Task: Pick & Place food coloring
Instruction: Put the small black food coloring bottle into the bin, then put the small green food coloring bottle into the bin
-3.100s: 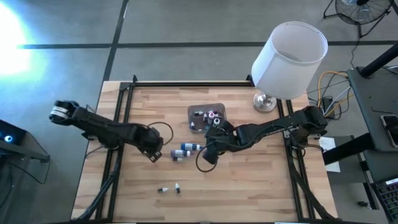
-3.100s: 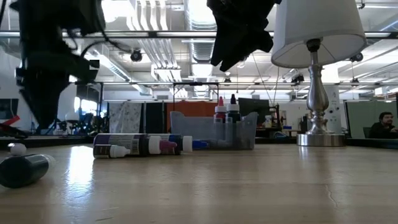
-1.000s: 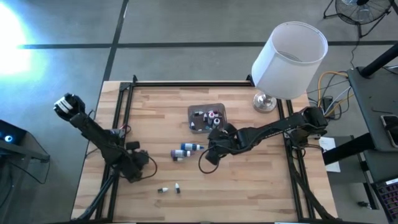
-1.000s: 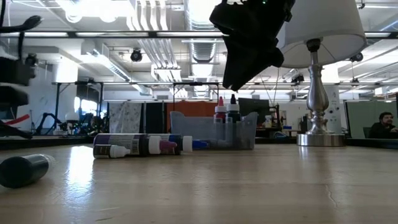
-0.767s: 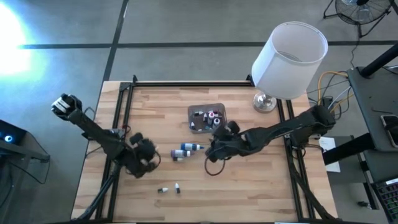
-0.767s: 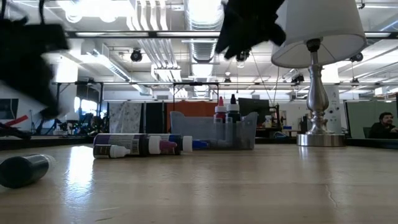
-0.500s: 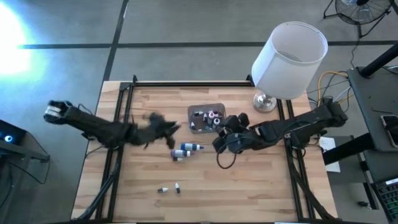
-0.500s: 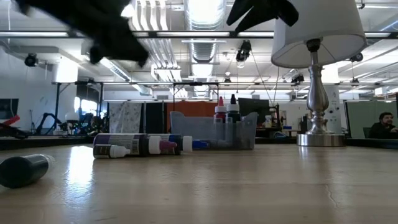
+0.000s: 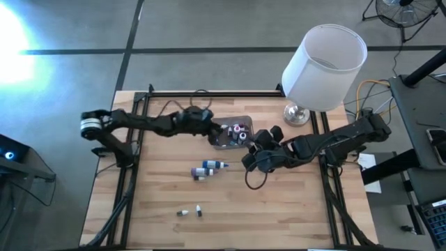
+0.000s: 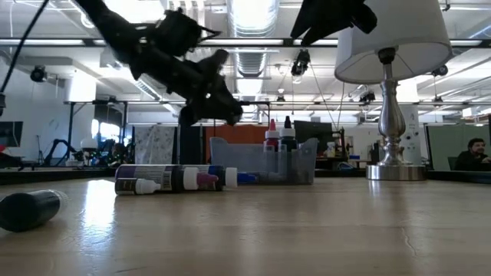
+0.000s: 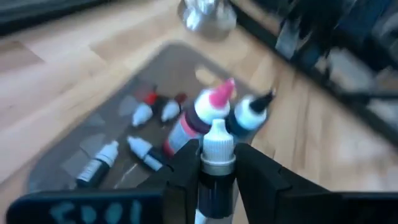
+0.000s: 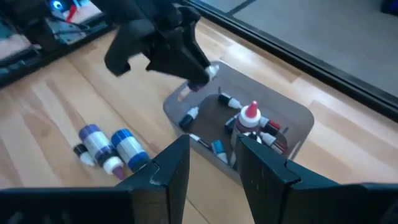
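Note:
My left gripper [image 9: 214,130] hangs over the left edge of the grey tub [image 9: 244,120] and is shut on a dark food coloring bottle with a white cap [image 11: 217,144]. The tub [image 12: 292,118] holds several small bottles, two of them upright, one with a pink cap [image 11: 214,102] and one with a black tip [image 11: 252,111]. My right gripper [image 12: 214,162] is open and empty, hovering just right of the tub [image 9: 259,157]. A blue-capped, a purple-capped and a small white-capped bottle lie on their sides mid-table. Two tiny ones [image 9: 189,210] lie near the near edge. My left gripper pinches the bottle by its dark body just below the white cap [image 11: 216,171], one finger on each side. The fingers slant down from the table's left and lie along the bottle, with the cap sticking out past the tips [image 12: 210,72]. The bottle is lifted clear above the tub.
A lamp with a white shade [image 9: 324,59] stands on its metal base [image 9: 296,113] at the far right of the table. A dark bottle [image 10: 31,208] lies close to the low camera. Black frame rails [image 9: 132,139] run along both sides.
My left arm has swung up from the near-left part of the table, to the right and toward the far edge, carrying the bottle to the tub's left edge. My right gripper has risen and drawn a little to the right and toward the far edge.

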`<control>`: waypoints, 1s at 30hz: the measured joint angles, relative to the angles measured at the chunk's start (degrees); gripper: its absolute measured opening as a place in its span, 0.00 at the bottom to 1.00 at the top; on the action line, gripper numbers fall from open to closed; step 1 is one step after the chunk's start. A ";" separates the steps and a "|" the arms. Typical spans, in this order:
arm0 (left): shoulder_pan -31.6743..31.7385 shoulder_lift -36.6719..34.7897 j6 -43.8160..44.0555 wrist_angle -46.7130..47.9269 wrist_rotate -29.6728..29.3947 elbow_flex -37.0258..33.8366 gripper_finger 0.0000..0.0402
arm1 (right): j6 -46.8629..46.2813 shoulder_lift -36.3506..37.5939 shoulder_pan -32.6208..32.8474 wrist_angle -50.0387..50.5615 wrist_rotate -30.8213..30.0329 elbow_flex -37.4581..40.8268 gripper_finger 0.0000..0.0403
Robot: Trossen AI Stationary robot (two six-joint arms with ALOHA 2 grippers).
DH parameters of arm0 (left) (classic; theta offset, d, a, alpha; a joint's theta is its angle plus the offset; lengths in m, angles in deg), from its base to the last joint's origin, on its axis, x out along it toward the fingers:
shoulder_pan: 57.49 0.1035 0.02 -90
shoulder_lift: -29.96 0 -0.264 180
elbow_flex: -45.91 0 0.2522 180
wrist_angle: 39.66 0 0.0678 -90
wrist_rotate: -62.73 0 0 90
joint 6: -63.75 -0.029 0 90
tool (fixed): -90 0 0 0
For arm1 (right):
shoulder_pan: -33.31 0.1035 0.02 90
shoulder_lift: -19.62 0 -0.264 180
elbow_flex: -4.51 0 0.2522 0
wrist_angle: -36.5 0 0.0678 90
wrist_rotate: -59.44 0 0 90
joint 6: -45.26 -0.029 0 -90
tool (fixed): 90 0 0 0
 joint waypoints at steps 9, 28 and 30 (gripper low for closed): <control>-4.35 -1.27 -13.05 38.22 -8.06 16.57 0.41 | 1.53 0.04 -0.01 2.31 3.65 0.49 0.31; -59.30 -11.41 14.72 49.39 -24.26 2.50 0.45 | 22.88 -18.79 1.98 -10.89 33.07 -6.90 0.31; -61.26 -8.89 18.04 48.87 -25.66 2.83 0.45 | 22.32 -19.70 2.58 -10.70 32.99 -8.61 0.31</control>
